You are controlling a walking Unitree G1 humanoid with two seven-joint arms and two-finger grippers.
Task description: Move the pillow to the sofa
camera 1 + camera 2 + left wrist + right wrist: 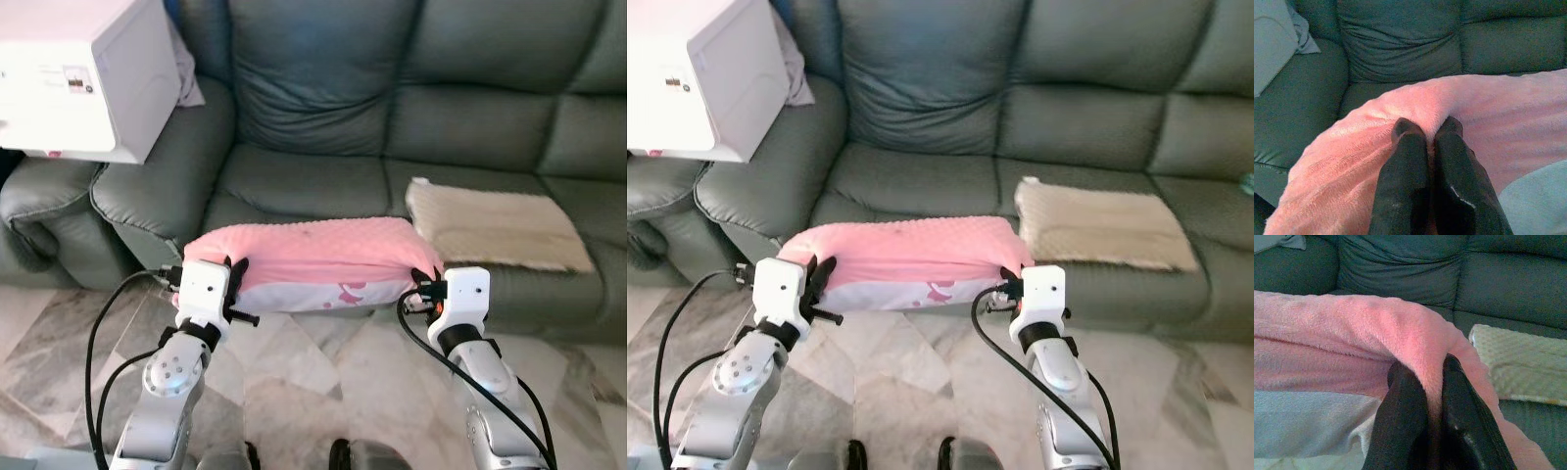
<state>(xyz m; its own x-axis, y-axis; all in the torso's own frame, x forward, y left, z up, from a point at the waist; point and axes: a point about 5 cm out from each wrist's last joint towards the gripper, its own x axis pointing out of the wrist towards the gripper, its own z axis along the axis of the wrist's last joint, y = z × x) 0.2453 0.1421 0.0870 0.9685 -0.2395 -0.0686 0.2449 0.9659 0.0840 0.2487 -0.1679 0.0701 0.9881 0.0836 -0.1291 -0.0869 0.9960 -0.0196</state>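
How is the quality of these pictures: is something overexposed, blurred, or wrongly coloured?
Left eye view: sharp, but the white box is blown out by glare. Right eye view: the same. Left wrist view: a bluish-green cast, the left tool soft and dark on the pink pillow. Right wrist view: the same cast, the right tool nearly black.
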